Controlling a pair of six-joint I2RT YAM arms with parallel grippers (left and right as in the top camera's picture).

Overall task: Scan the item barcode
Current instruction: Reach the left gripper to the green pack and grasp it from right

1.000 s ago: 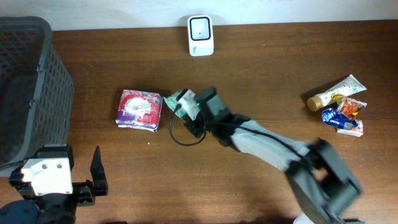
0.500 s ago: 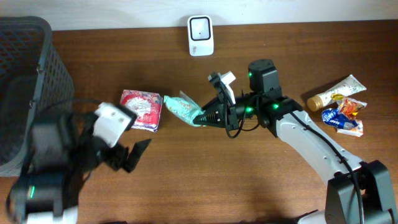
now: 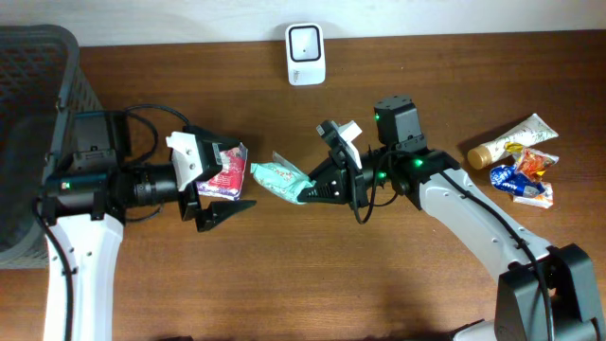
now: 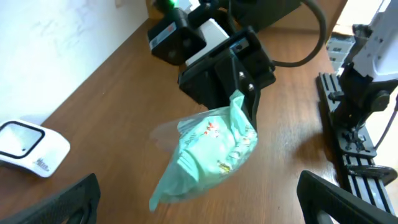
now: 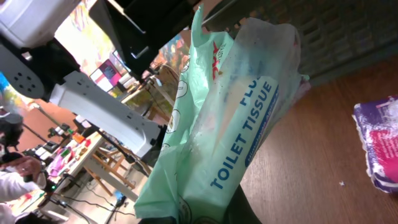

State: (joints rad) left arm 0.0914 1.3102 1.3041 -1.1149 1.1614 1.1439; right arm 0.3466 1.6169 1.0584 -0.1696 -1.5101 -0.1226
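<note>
Two arms are working over the brown table [image 3: 398, 294], and they are facing each other near its middle. The right gripper [image 3: 309, 190] is pinching a pale green packet [image 3: 278, 177] by one end, with its jaws pressed tight on the wrapper. The packet is sticking out to the left from the fingers, and in the left wrist view it is hanging tilted in the air, with its shadow lying on the wood below it. In the right wrist view the words TOILET TISSUE are showing in blue along its side. The left gripper [image 3: 239, 178] is standing spread wide, with nothing between its fingers, and it is pointing at the free end of the green packet, near to it but apart from it. A red and pink packet [image 3: 225, 170] is lying on the table just beside the left gripper, partly hidden by it. A white scanner [image 3: 306, 54] is sitting at the far edge of the table, well apart from both grippers. A dark mesh basket [image 3: 38, 114] is standing at the left edge. At the right side a cream tube [image 3: 511, 142] is lying flat, and some crumpled colourful wrappers [image 3: 525, 177] are lying just beside it.
</note>
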